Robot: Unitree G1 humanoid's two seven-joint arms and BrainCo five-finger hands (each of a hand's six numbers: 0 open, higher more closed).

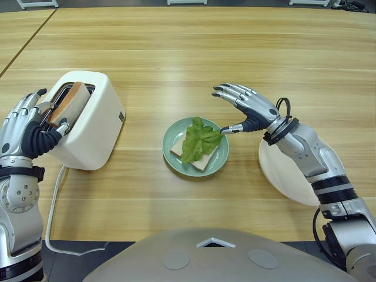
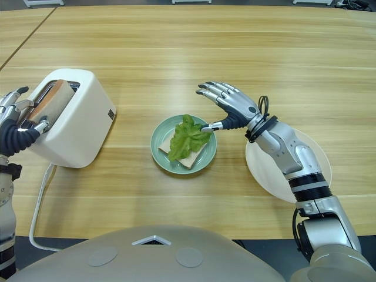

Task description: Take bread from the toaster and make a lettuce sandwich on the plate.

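A white toaster (image 1: 91, 126) stands at the left with a bread slice (image 1: 69, 101) sticking up out of its slot. My left hand (image 1: 26, 126) is at the toaster's left side, fingers stretched along the slot, thumb and index finger pinching the slice's near end. A green plate (image 1: 174, 132) in the middle holds a bread slice (image 1: 205, 160) with a lettuce leaf (image 1: 198, 138) on top. My right hand (image 1: 247, 104) hovers just right of the plate, fingers spread and empty, its thumb tip at the leaf's right edge.
A larger white plate (image 1: 282, 173) lies at the right, partly under my right forearm. The toaster's white cord (image 1: 51, 211) runs down off the table's near edge. Bare wooden table (image 1: 188, 53) stretches beyond.
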